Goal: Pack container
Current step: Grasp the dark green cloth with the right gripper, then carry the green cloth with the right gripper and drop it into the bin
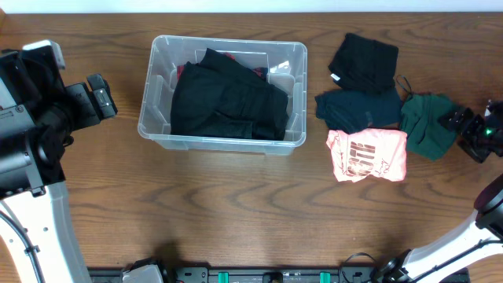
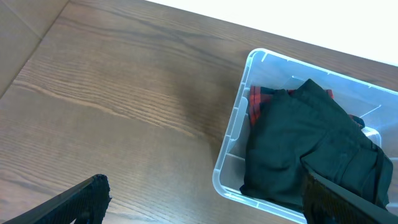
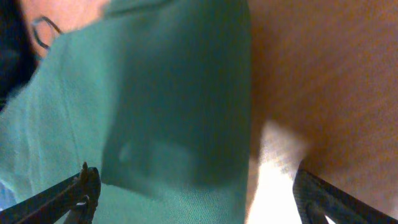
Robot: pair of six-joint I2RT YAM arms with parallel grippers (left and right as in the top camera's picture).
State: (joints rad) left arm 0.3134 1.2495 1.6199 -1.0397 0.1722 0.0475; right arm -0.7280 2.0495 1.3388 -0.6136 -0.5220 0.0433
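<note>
The container (image 1: 222, 146) sits toward the back of the worktop (image 1: 236, 212), left of centre, with dark clothes inside, and 4 folded garments lie near the right edge. The right fingers (image 3: 84, 186) are spread wide just over the green garment (image 1: 427, 124). They should drop onto a thick fold and pinch every layer so it lifts as 1 bundle. The left fingers (image 2: 93, 193), spread and empty, hover by the left edge.
</note>
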